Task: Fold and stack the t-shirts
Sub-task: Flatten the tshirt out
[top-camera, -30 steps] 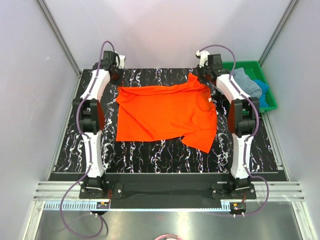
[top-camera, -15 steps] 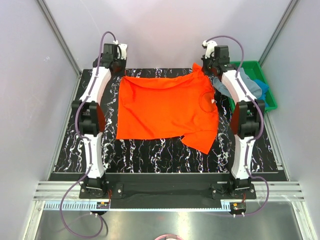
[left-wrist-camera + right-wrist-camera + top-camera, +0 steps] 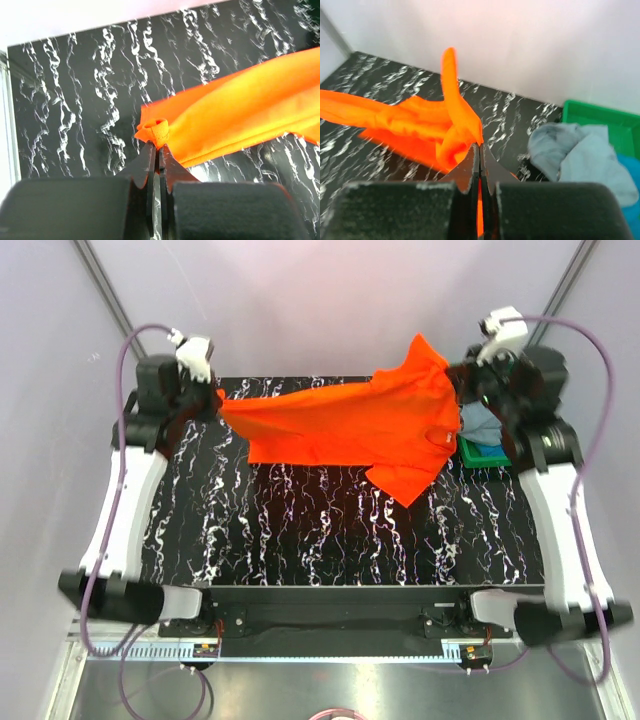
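- Three t-shirts are in view: one orange, one grey-blue, one bright blue.
- The orange t-shirt point(image 3: 350, 425) hangs stretched between the two hands above the far half of the black marbled desk point(image 3: 330, 530).
- The left hand point(image 3: 159, 145) is pinched tight on a bunched corner of the orange cloth at the far left.
- The right hand point(image 3: 480, 147) is likewise clamped on a gathered edge at the far right, with one sleeve sticking upward.
- The grey-blue t-shirt point(image 3: 575, 155) lies crumpled over the rim of the one green tray point(image 3: 600, 115).
- The bright blue t-shirt point(image 3: 631, 200) lies in the tray, partly under the grey-blue one.
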### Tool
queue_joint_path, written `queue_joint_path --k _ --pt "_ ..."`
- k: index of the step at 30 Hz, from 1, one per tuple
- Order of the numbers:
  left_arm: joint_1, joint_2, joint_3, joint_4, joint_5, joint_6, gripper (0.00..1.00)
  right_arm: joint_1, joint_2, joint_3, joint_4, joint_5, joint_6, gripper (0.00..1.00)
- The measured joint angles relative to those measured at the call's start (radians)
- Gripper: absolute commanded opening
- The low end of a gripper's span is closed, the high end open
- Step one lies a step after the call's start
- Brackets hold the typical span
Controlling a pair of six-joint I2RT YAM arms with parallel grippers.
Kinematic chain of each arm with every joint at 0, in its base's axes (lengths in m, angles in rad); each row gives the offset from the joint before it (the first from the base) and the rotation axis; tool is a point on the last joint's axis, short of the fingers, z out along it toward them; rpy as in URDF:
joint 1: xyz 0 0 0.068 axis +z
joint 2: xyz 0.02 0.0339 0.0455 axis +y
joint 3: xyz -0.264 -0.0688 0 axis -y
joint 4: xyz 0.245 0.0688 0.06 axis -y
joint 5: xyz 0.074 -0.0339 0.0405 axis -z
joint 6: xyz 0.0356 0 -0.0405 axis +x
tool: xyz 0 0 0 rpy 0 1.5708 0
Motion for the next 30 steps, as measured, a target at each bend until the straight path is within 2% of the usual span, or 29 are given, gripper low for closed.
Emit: queue_joint_path --k 5,10,13,22,26,30 --pt "-0.009 -0.239 -0.266 0.008 0.010 -0.006 0.00 0.000 -0.268 -0.181 -0.105 -0.037 0.046 0.00" --pt "-0.011 -0.382 -0.346 -0.005 -0.008 -0.010 0.00 0.000 -0.361 -0.194 -0.208 -0.049 0.052 0.00" --pt "-0.011 -0.456 -0.283 0.002 -0.037 -0.007 0.00 0.000 -0.381 -0.140 -0.242 -0.051 0.034 0.00" --pt "-0.010 -0.399 0.204 0.086 -0.077 0.018 0.00 0.000 -0.350 0.237 -0.197 -0.040 -0.021 0.00" --pt "-0.010 -0.403 0.227 0.111 -0.090 0.034 0.00 0.000 -0.334 0.286 -0.138 -0.035 -0.023 0.00" --pt "-0.011 -0.407 0.131 0.124 -0.105 0.052 0.00 0.000 -0.312 0.224 -0.082 -0.031 -0.032 0.00"
